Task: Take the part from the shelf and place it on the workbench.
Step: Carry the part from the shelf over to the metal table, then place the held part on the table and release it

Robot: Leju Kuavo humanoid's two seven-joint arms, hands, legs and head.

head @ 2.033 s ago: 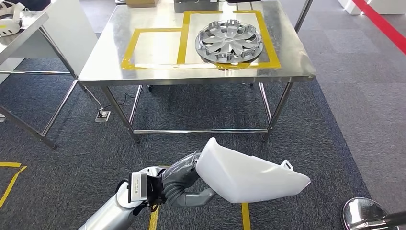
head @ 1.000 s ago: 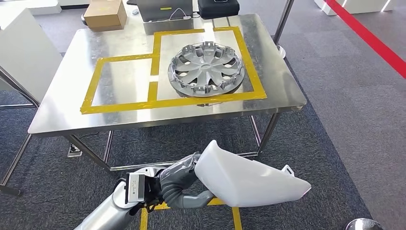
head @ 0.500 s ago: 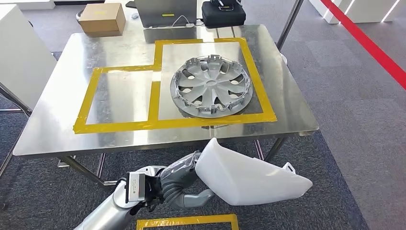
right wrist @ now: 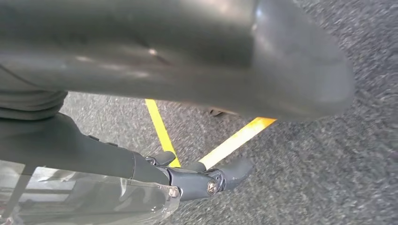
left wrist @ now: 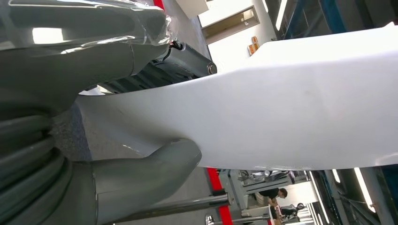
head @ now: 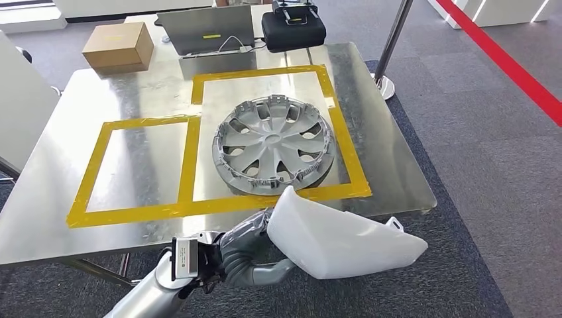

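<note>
My left hand (head: 244, 257) holds a large white curved plastic part (head: 344, 242) low in front of me, level with the near edge of the steel workbench (head: 50, 182). In the left wrist view the grey thumb (left wrist: 141, 183) presses under the white part (left wrist: 291, 108) and darker fingers clamp its other side. The bench carries two yellow taped outlines: the left square (head: 139, 165) is bare, and a silver hubcap (head: 272, 147) lies in the larger one. My right hand (right wrist: 206, 56) hangs over the carpet, thumb and dark fingers (right wrist: 197, 180) apart, holding nothing.
At the bench's far edge stand a cardboard box (head: 118, 46), a grey laptop (head: 205, 30) and a black case (head: 293, 30). A metal pole (head: 392, 40) rises at the far right corner. A white panel (head: 20, 109) stands on the left, and a red barrier belt (head: 510, 63) runs on the right.
The whole view has shifted: the workbench has come much closer and now fills the upper picture. My left hand keeps the same hold on the white part.
</note>
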